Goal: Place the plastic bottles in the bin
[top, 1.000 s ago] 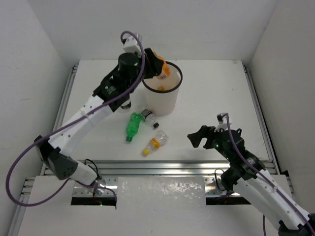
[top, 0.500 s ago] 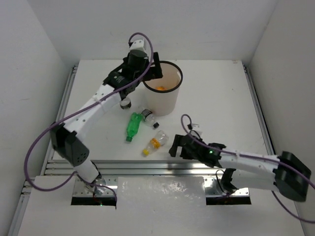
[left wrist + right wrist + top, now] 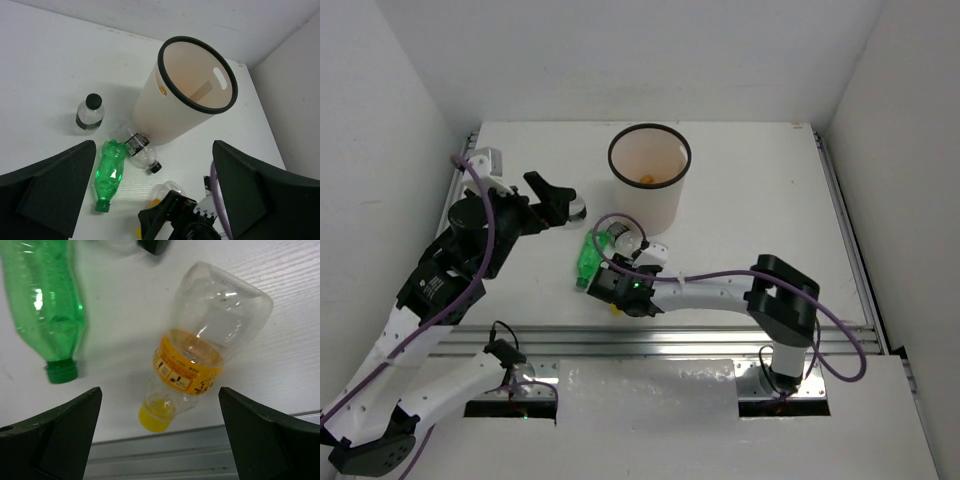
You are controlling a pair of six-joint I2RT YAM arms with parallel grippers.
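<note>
Smooth white table (image 3: pixel 750 180); left claw (image 3: pixel 560 203) gapes, right claw (image 3: pixel 160 390) gapes over clear yellow-capped bottle (image 3: pixel 215 305).

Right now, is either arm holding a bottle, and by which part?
Nothing is held. Both are open: the right tool hovers over the yellow-capped bottle, and the left tool is empty.
</note>
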